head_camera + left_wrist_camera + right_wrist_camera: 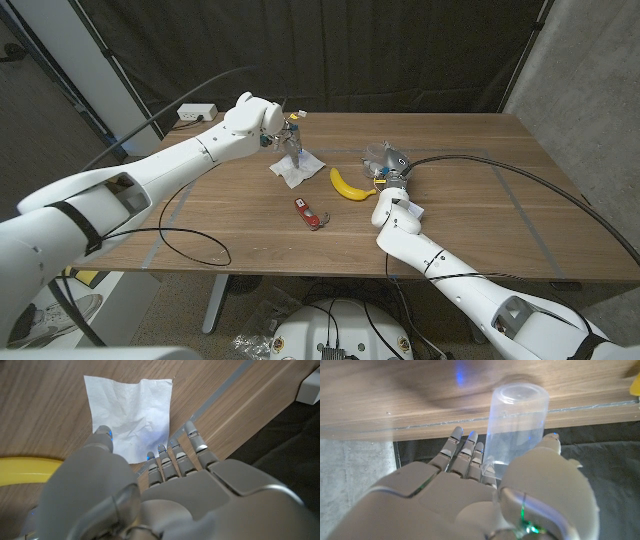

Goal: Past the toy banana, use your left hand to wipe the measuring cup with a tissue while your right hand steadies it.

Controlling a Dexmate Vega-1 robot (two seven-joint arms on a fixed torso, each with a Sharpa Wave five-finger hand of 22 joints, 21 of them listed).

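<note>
tissue under left hand | measuring cup (clear) in right hand

Head cam: high, looks down over wooden table. Wrist cams: close behind each hand. Head + left wrist share white crumpled tissue.

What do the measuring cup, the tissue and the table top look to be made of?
Measuring cup: clear, smooth plastic by its look; the table shows through its wall, though glass cannot be ruled out. Tissue: thin white paper, matte, with soft creases. Table: wood or wood-look laminate, brown with straight grain lines and a dull sheen; which of the two cannot be told.
</note>
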